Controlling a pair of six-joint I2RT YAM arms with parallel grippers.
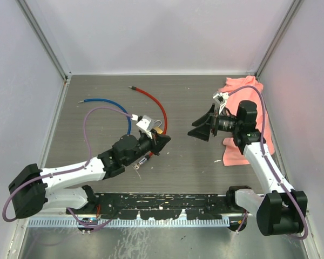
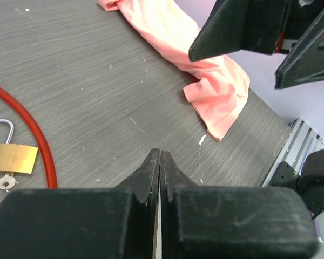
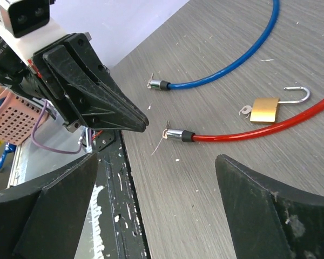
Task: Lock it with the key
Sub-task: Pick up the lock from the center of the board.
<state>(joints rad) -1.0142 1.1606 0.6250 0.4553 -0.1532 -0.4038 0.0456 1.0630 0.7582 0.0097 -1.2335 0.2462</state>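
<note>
A brass padlock lies flat on the grey table with its shackle swung open and a small silver key in its base. The left wrist view also has the padlock and key, beside the red cable. From above, the padlock peeks out behind my left wrist. My left gripper is shut with nothing in it, just right of the padlock. My right gripper is open and empty, facing the left gripper across a gap.
A red cable and a blue cable curve across the left half of the table. A pink cloth lies at the right, under my right arm. White walls close in the table on three sides.
</note>
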